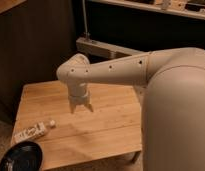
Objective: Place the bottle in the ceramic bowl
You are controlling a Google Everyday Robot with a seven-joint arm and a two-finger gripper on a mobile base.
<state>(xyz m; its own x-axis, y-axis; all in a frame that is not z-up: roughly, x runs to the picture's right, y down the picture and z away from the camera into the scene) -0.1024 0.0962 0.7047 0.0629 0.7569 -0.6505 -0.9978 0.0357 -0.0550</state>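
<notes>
Two task items sit low and left of the tool (pixel 81 107) as the camera sees it: a small white plastic bottle with a dark-printed label (pixel 31 132) lies on its side on the pale wooden counter (pixel 111 125), well apart from the tool, and a round, glossy black ceramic bowl (pixel 20 156) is further the same way, just beyond the bottle and near the counter's corner. I cannot tell whether the bowl rests fully on the counter. A small white round bit (pixel 52 123), possibly the cap, lies just beside the bottle's tool-facing end. The tool hangs from the cream arm (pixel 116 70) over mid-counter, pointing down, released and empty, its two tips apart. Judged step: approach and grasp, so the task is hardly begun. For a clean pick, bring the tool over the bottle's middle and turn the wrist so the tips straddle the short width, not the length. Descend until the tips bracket the body without touching the wood, then clench. Risk: a round bottle on its side may roll if one tip lands first. The bowl is close, so a low carry should do.
</notes>
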